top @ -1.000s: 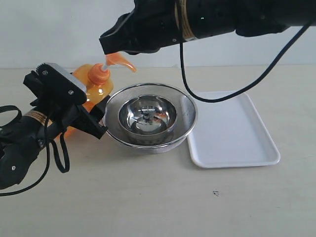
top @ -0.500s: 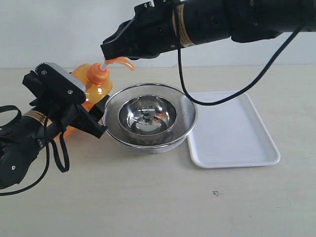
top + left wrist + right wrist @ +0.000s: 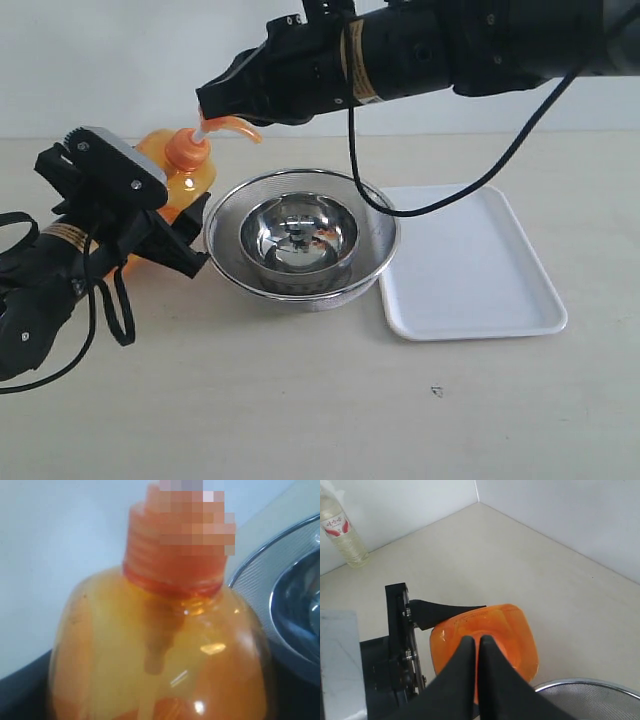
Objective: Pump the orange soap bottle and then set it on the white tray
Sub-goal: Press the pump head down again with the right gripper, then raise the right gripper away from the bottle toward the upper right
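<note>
Orange soap bottle (image 3: pixel 182 178), tall translucent plastic with an orange pump head (image 3: pixel 228 124) on a white stem (image 3: pixel 200 131), sits at the left of the beige worktop (image 3: pixel 300 400). It is just beside the bowls and well apart from the flat rectangular white plastic tray (image 3: pixel 470 270), with the bowls between them. It leans with its neck toward the bowls, and its base is hidden, so I cannot tell whether it rests on the worktop.

Over the last second the bottle and the left hand (image 3: pixel 185 228) have slid a little to the left, and the right hand (image 3: pixel 206 102) has followed and come lower, onto the pump head. Some white stem still shows, so the stroke looks only begun and not bottomed out. The pumping step seems to be in hand, and the move to the tray is not yet started.

The left hand is clamped on the orange soap bottle's body, and one black finger (image 3: pixel 445 612) lies against its side. The right hand's two fingers (image 3: pixel 467 650) are pressed together with nothing between them, used as a pusher.

Counted:
- One orange bottle and one white tray.
- Two round steel bowls, a wide mesh bowl (image 3: pixel 385 225) with a smaller polished bowl (image 3: pixel 262 240) nested inside.
- One clear bottle (image 3: pixel 340 525) with a red-and-white label, far off by the wall.
- Two black arms.
</note>
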Controlling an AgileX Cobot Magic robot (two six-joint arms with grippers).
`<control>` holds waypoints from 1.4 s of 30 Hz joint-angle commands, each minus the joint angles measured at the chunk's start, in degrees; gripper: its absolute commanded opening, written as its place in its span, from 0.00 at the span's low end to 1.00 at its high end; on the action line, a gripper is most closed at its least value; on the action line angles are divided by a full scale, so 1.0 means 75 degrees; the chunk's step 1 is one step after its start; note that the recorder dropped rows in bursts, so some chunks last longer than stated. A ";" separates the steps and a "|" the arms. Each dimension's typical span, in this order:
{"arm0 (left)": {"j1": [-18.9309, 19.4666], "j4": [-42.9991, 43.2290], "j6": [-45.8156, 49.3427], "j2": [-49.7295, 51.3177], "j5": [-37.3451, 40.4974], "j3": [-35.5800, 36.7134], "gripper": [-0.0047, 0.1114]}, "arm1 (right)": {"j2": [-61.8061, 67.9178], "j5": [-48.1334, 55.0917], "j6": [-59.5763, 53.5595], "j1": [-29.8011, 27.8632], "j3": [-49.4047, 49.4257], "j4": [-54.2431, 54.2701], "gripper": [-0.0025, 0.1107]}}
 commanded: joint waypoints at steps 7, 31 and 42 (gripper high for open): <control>-0.0110 0.0600 -0.0487 -0.0021 0.0151 -0.0014 0.08 | 0.0682 -0.0056 -0.0025 0.0297 0.0126 -0.0401 0.03; -0.0110 0.0566 -0.0522 -0.0021 0.0151 -0.0014 0.08 | 0.0553 0.0113 -0.0158 0.0282 0.0126 -0.0401 0.03; -0.0110 0.0520 -0.0670 -0.0021 0.0151 -0.0014 0.08 | -0.0868 -0.0314 0.0389 -0.0487 0.0245 -0.0401 0.03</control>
